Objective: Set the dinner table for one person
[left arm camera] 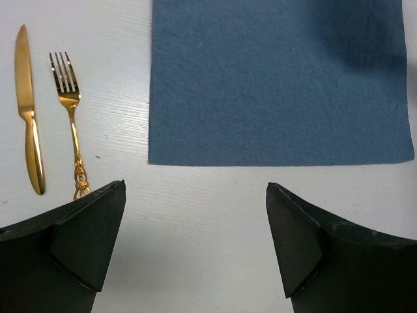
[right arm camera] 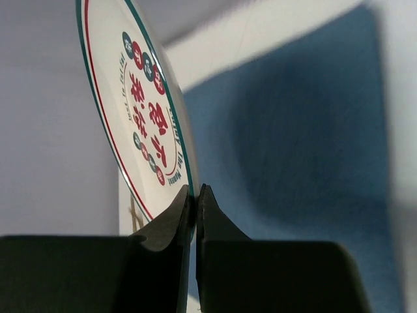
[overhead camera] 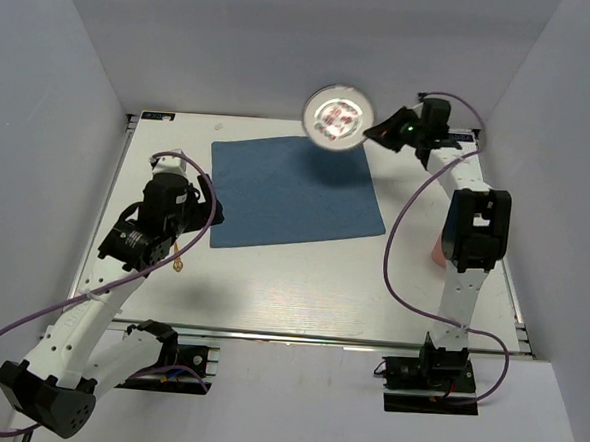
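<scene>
Gripping plate (overhead camera: 333, 116), right jaws above dinner table (overhead camera: 301, 292)

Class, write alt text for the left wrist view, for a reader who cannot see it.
A blue placemat lies flat on the white dinner table, with a gold fork and gold knife side by side to its left in the frame. Below, the left gripper stands open, its black fingers holding nothing.

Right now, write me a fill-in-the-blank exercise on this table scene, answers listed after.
The right gripper is shut on the rim of a round ____. The left gripper is ____, holding nothing. The gold fork lies between the gold knife and the ____ placemat.
Missing words: plate; open; blue.
</scene>
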Robot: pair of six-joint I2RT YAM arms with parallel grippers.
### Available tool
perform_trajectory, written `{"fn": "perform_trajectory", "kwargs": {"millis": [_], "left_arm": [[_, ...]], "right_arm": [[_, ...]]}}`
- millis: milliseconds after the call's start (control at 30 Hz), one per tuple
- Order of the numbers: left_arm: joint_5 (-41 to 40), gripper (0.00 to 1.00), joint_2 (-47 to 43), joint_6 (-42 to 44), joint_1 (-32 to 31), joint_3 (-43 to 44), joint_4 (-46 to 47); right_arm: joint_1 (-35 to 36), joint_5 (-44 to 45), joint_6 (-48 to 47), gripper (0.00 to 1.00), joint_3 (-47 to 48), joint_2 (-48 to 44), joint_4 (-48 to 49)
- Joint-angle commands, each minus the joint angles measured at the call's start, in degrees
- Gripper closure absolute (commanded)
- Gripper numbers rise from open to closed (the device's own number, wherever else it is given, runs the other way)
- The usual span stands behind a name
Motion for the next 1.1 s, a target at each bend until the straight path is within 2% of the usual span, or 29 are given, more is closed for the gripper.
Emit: {"fn": "perform_trajectory", "kwargs": {"millis": [0, 133, 233, 600, 867, 900, 933, 1000, 1033, 1067], "left_arm": [[-3.95, 0.02, -1.27, -1.5, 0.2, -0.24, -0.27], [-4.4, 0.02, -1.18, -1.76, 0.2, -0.32, -0.36], [-4.31, 0.02, -0.75, -1.85, 0.2, -0.23, -0.54], [-3.52, 0.02, -0.22, -1.59, 0.2, -0.32, -0.36], [-2.91, 0.02, 0.05, -1.15, 0.2, -0.32, -0.19], [-2.73, 0.02, -0.04, -1.15, 0.2, -0.32, -0.19], [-2.38, 0.02, -0.04, -1.06, 0.2, -0.41, -0.01], [-2.03, 0.02, -0.3, -0.8, 0.2, -0.41, 0.08], [-2.03, 0.02, -0.48, -0.88, 0.2, -0.5, 0.16], [-2.03, 0.02, -0.57, -0.8, 0.2, -0.5, 0.16]], "right_arm": [[4.11, -8.5, -7.01, 1.0, -3.05, 0.11, -2.59], [6.4, -13.51, -5.69, 1.0, -7.45, 1.77, 1.9], [8.16, -13.7, -6.74, 1.0, -8.25, 3.0, 2.08], [10.1, -14.75, -8.41, 1.0, -3.42, 10.38, -2.73], [10.98, -14.31, -8.42, 1.0, -2.27, 11.18, -2.93], [10.89, -14.92, -8.33, 0.91, -2.18, 11.18, -2.84], [10.8, -15.62, -7.98, 0.74, -2.27, 11.09, -1.97], [10.8, -15.55, -7.54, 0.48, -3.32, 9.96, -1.61], [10.63, -14.76, -7.8, 0.11, -3.76, 8.12, -1.53], [10.71, -13.62, -8.24, 0.11, -4.98, 7.15, -1.87]]}}
